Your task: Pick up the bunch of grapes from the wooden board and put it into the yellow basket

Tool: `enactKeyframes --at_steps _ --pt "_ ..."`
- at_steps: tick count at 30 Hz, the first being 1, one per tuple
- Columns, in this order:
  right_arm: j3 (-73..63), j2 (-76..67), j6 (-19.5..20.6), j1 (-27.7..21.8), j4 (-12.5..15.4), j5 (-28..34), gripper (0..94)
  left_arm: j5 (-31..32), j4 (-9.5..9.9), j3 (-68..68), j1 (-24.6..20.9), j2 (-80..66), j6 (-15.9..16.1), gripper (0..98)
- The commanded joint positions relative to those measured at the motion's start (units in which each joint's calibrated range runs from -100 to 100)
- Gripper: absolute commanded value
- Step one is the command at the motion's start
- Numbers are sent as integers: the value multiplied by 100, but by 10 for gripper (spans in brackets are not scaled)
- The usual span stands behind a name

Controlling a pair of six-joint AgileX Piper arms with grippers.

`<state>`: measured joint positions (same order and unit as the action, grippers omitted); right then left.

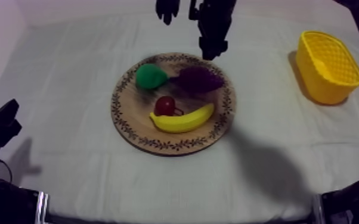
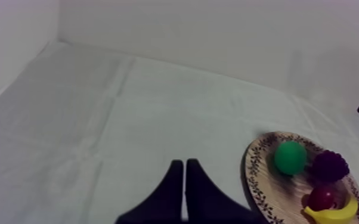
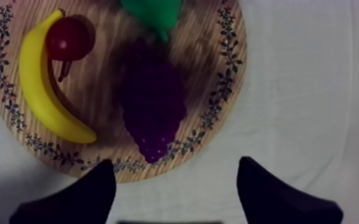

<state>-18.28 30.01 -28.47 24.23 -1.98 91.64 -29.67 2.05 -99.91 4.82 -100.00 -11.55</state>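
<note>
The cloth-covered table (image 1: 68, 89) bears the round wooden board (image 1: 134, 128) at its middle, with the yellow basket (image 1: 319, 83) well apart on the right side. On the board lie the banana (image 1: 182, 121), the bunch of grapes (image 1: 198, 78) beside the pear (image 1: 151, 76), and the small red fruit (image 1: 165, 105) just beside the banana. The right gripper (image 3: 176, 164) hovers at the board's rim by the grapes' narrow end, fingers wide apart and holding nothing; the left gripper (image 2: 185, 173) rests over bare cloth, fingers pressed together

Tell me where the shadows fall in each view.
Top view: a broad soft shadow on the cloth lower right of the wooden board, a darker one left of the yellow basket. Right wrist view: shade darkens the board around the bunch of grapes. Left wrist view: even light, some shade beside the pear.
</note>
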Motion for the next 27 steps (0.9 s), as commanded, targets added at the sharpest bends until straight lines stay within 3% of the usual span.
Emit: enactKeyframes --at_steps 1,27 --pt "18 26 -34 -5 4 -10 615 0 2 2 -1 0 0 1" --pt "-321 1558 -260 -27 130 -282 604 0 2 2 -1 0 0 1"
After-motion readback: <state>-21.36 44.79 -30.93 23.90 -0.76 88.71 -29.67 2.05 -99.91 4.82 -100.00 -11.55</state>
